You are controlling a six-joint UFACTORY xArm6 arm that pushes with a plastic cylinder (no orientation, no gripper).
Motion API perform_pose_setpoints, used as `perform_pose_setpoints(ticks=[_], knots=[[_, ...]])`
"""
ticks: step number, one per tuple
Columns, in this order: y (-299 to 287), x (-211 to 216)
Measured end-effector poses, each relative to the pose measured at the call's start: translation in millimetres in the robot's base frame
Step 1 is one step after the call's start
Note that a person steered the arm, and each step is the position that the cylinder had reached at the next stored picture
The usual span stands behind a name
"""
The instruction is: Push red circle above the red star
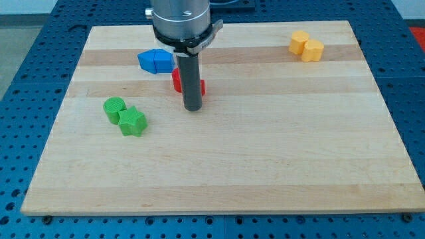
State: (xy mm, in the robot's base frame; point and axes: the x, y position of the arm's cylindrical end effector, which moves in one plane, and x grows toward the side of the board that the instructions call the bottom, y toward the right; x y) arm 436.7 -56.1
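My tip rests on the board a little left of centre, in the upper half. Directly behind the rod, red shows on both sides: a red piece on its left and a smaller red bit on its right. The rod hides most of this, so I cannot tell which is the red circle and which the red star, or whether both are there. The tip is just below the red, touching or nearly so.
A blue block lies just up-left of the red pieces. A green circle and a green star sit together at the view's left. Two yellow blocks sit at the top right. The wooden board ends at blue perforated table.
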Motion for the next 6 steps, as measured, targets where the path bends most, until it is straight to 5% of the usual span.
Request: perform_pose_setpoints(ticks=[2, 6], knots=[[-66.6, 25.6], [-86.8, -45.9]])
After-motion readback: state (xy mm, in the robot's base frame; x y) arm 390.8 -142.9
